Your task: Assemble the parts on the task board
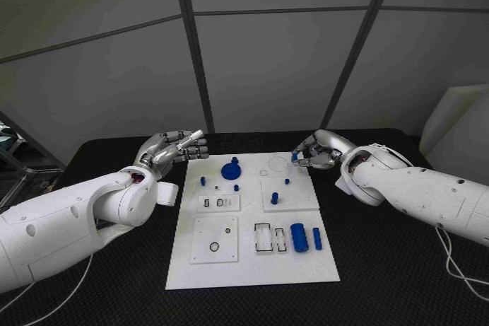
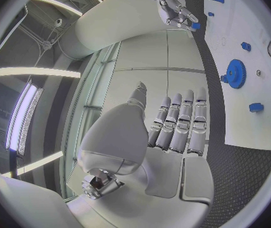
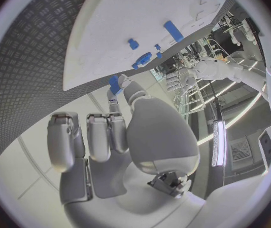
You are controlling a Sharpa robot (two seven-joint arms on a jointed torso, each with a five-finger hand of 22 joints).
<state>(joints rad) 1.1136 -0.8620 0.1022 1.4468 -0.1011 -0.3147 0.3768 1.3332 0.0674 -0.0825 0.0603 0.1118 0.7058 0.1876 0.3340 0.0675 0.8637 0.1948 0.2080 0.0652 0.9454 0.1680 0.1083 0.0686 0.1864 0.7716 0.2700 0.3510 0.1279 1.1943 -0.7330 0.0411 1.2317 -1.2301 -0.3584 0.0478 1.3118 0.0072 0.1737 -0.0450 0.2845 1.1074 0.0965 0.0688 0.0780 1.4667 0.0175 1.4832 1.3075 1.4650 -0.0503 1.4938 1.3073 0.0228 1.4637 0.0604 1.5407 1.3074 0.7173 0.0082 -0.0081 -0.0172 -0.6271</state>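
Your task board lies flat in the middle of the black surface, its long side running away from the robot.

Your right hand hovers over the far right corner of the board. Its fingers are curled in, and a small blue part sits pinched between the thumb and a fingertip; the left wrist view shows the same blue piece at that hand's fingertips.

Your left hand hangs just off the far left edge of the board, above the surface. Its fingers lie side by side, close together and only slightly bent, with nothing in them.

On the board, a blue gear sits near the far end, left of centre, with a small blue peg just beyond it. A few little blue pieces stand in the middle area. Near the closer end, on the right, a thick blue cylinder lies beside a thinner blue bar, both pointing away from the robot. A black-rimmed round hole is in the left plate near the closer end.
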